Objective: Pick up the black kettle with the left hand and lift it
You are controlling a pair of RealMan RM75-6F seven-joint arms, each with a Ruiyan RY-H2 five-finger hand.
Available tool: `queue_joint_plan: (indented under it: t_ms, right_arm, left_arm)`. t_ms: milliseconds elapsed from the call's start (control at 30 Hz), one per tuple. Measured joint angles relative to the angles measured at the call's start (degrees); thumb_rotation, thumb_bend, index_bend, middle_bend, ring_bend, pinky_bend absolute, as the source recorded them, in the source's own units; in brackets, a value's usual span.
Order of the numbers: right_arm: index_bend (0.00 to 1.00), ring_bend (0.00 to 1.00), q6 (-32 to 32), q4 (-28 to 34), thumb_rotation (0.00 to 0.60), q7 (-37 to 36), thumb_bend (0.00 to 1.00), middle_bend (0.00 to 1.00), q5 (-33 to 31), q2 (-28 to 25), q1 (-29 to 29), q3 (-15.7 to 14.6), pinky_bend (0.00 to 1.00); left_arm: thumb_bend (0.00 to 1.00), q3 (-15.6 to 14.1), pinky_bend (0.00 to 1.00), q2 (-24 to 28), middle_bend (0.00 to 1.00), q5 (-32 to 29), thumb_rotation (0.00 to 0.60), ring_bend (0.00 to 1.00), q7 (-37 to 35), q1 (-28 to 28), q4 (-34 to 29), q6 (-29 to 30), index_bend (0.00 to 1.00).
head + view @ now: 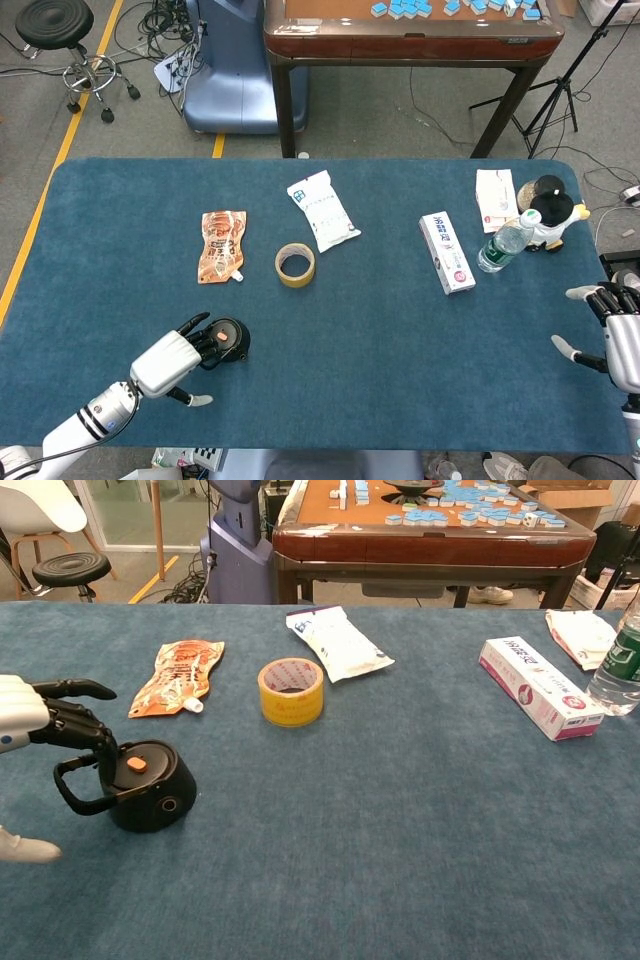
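The black kettle (228, 340) stands upright near the table's front left, with an orange knob on its lid and its loop handle (76, 781) pointing left. My left hand (170, 360) is right beside it. Its dark fingers (70, 725) arch over the top of the handle and reach the lid's edge, while the thumb (28, 851) lies apart, lower down. The hand has not closed around the handle, and the kettle (150, 792) sits on the cloth. My right hand (612, 335) hovers at the table's right edge with fingers spread, holding nothing.
An orange pouch (221, 245), a yellow tape roll (295, 264) and a white packet (322, 210) lie behind the kettle. A white box (446, 252), a water bottle (505, 242) and a small black-and-white toy (551, 212) are at the far right.
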State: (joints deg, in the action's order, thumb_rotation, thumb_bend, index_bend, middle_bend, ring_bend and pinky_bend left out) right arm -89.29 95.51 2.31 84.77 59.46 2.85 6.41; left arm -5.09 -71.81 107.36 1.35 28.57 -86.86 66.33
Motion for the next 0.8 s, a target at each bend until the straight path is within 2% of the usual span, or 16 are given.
queue_joint_plan:
  t_ms: [367,800]
  right_arm:
    - [0.34,0.20,-0.14,0.32,0.600,0.30,0.07,0.34,-0.23,-0.04,-0.30,-0.04,0.19]
    - [0.34,0.20,-0.33,0.28,0.600,0.17,0.07,0.34,-0.51,-0.08,-0.70,-0.08,0.19]
  left_arm:
    - [0.12,-0.88,0.03,-1.32,0.39,-0.51,0.359,0.30,-0.14,0.54,2.91,0.85,0.41]
    - [0.12,-1.64,0.03,-2.29,0.45,-1.35,0.381,0.37,0.45,1.12,3.81,0.68,0.43]
